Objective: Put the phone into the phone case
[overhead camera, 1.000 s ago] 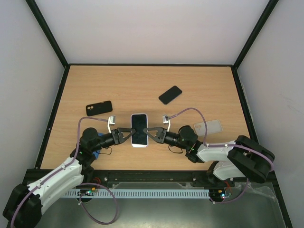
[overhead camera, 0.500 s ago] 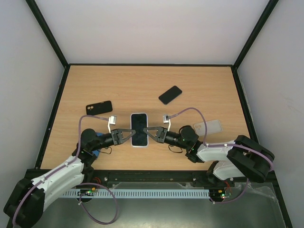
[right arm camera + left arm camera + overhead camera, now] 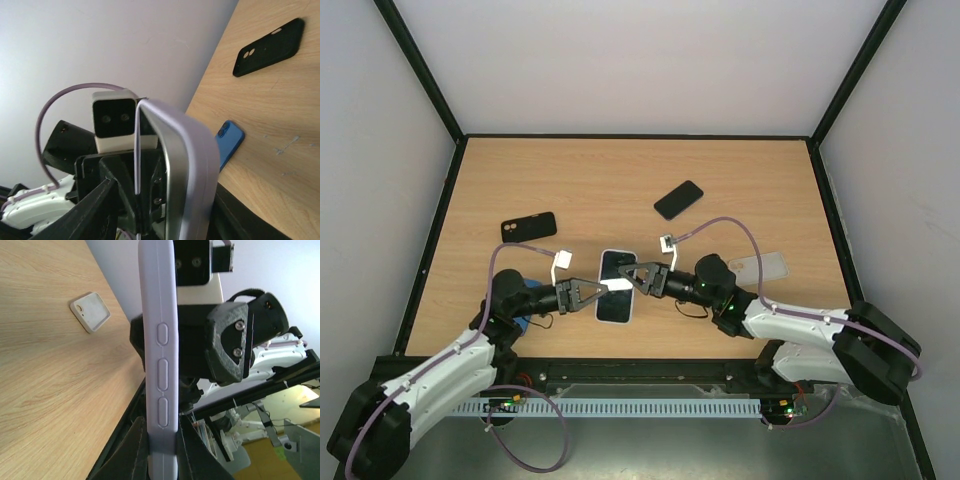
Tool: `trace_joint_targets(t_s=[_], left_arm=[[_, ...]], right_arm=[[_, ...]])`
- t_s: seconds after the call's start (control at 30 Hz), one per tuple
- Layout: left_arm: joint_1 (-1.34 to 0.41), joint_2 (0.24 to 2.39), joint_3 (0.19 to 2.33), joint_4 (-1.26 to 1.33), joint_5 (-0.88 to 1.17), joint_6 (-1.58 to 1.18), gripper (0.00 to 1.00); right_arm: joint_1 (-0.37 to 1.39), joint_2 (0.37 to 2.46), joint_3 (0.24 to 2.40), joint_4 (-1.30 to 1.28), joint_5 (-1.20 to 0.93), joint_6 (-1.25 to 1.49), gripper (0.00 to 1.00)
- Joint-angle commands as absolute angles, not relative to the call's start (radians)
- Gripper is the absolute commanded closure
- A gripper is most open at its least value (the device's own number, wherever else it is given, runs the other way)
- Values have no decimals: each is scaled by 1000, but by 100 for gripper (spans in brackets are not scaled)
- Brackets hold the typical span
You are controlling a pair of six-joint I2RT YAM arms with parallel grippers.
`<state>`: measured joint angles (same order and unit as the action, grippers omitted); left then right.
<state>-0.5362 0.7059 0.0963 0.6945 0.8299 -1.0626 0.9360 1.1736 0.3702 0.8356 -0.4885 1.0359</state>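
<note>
phone | edges hidden under left claw, right claw | cropped in wrist views

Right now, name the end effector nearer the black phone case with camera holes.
Left. Left end effector sits near-right of the black phone case; right end effector is farther right, across the lilac-edged phone.

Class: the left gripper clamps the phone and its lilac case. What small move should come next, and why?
Probably squeeze the phone fully into the lilac case. The left gripper pinches one edge, the right gripper is partly open, and the right wrist view seems to show one phone edge proud of the rim.
</note>
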Motion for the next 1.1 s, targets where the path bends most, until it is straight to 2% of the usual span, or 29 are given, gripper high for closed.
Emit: trace_joint_targets(t_s=[0.0,0.33,0.6,0.73,0.83,0.97,1.07], left_arm=[[-538,662,172,606,895,-960,98],[-538,636,185,502,911,-915,98],[-538,627,183,488,900,-904,98],[-538,626,188,455,891,-890,98],[-538,626,220,338,845,-835,98],[-536,638,239,291,804,-802,98],[-537,635,236,335,820,-822,98]], right_arm=[[932,1130,427,683,-418,979,56],[857,1081,438,611,-468,955,61],[857,1074,440,615,-512,950,82],[857,1056,448,595,-522,939,90],[857,1045,465,565,-527,923,94],[857,1044,474,561,-557,932,93],[857,1032,449,533,-532,939,78]])
